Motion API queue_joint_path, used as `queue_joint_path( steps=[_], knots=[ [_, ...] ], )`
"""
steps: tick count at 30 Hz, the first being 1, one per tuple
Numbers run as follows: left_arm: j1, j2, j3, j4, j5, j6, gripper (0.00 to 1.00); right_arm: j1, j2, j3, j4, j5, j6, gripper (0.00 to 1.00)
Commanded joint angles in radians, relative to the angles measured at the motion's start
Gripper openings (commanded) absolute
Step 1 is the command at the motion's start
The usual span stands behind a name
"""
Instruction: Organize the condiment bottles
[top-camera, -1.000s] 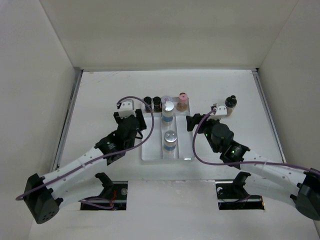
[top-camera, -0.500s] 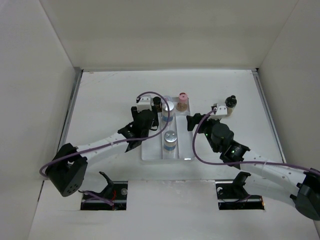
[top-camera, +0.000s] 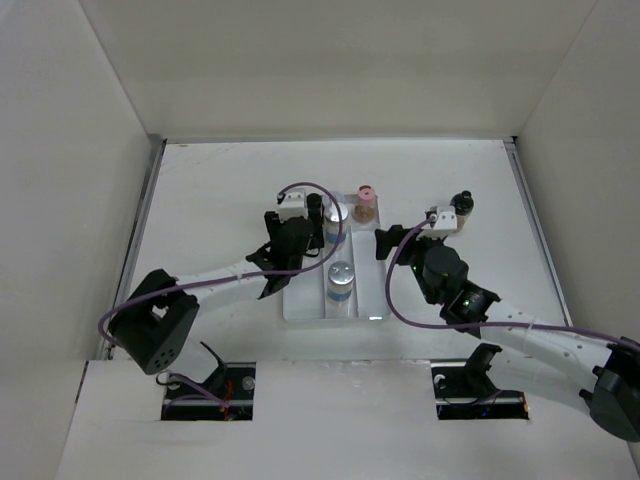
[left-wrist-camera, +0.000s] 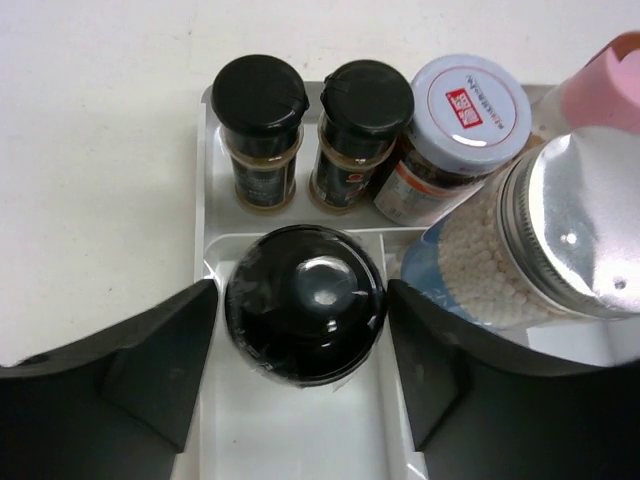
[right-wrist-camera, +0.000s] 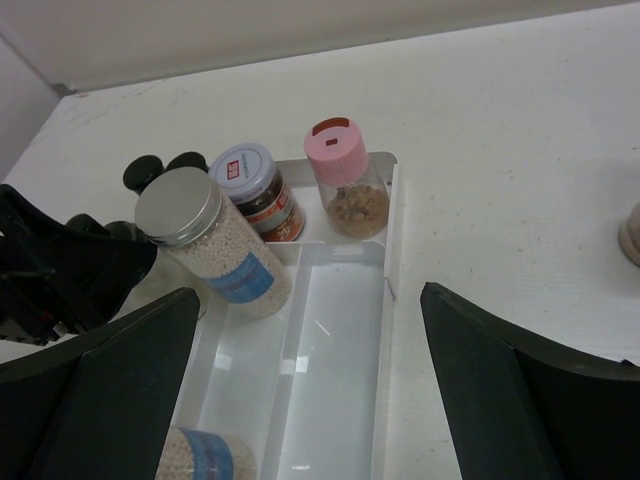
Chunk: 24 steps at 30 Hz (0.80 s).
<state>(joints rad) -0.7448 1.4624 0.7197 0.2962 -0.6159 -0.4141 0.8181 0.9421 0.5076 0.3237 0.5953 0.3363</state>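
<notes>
Tabletop (top-camera: 220, 190): bears clear tray (right-wrist-camera: 335, 330).
Right end effector (right-wrist-camera: 310, 300): wide open, empty, at tray's right edge.
Left end effector (left-wrist-camera: 303, 295): jaws parted, flanking black-capped bottle (left-wrist-camera: 305, 320) upright in tray's left lane.
Lone bottle (top-camera: 461, 208): outside tray, to its right.

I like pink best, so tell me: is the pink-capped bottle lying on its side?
No, the pink-capped bottle stands upright in the far corner of the tray.

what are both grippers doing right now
left gripper: open, jaws straddling the black-capped bottle, thin gaps showing
right gripper: open wide, holding nothing
</notes>
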Motion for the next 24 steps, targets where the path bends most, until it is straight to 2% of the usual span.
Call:
queue_joint_path(
  steps=[1,5,7,9,11,14,16,18,21,22,24],
  knots=[
    [-0.007,-0.051,0.000,0.106,-0.016,-0.003,0.74,-0.009,-0.008,-0.006,0.069,0.032,0.004,1.00],
    [-0.032,-0.149,-0.037,0.092,-0.070,0.001,0.93,-0.007,-0.022,-0.009,0.069,0.044,0.003,0.99],
    [-0.043,-0.215,-0.063,0.080,-0.091,0.003,0.99,-0.010,-0.028,-0.012,0.069,0.044,0.004,0.95],
    [-0.050,-0.279,-0.094,0.066,-0.105,0.003,1.00,-0.012,-0.031,-0.014,0.067,0.046,0.003,0.91],
    [-0.058,-0.341,-0.124,0.052,-0.120,0.001,1.00,-0.012,-0.034,-0.015,0.069,0.055,0.001,0.81],
    [-0.080,-0.471,-0.204,0.040,-0.154,0.003,1.00,-0.020,-0.029,-0.017,0.066,0.076,0.000,0.53],
    [-0.081,-0.583,-0.287,0.046,-0.188,-0.002,1.00,-0.024,-0.022,-0.015,0.058,0.095,0.000,0.39],
    [-0.077,-0.707,-0.368,0.037,-0.211,-0.005,1.00,-0.036,-0.011,-0.015,0.057,0.101,0.004,0.32],
    [-0.086,-0.884,-0.489,0.023,-0.222,-0.021,1.00,-0.064,0.007,-0.001,0.029,0.112,0.012,0.35],
    [-0.089,-0.928,-0.526,0.015,-0.226,-0.040,1.00,-0.076,0.009,0.015,0.002,0.119,0.012,0.42],
    [-0.095,-0.987,-0.581,0.006,-0.248,-0.075,1.00,-0.121,0.011,0.067,-0.085,0.130,0.016,0.65]
  ],
)
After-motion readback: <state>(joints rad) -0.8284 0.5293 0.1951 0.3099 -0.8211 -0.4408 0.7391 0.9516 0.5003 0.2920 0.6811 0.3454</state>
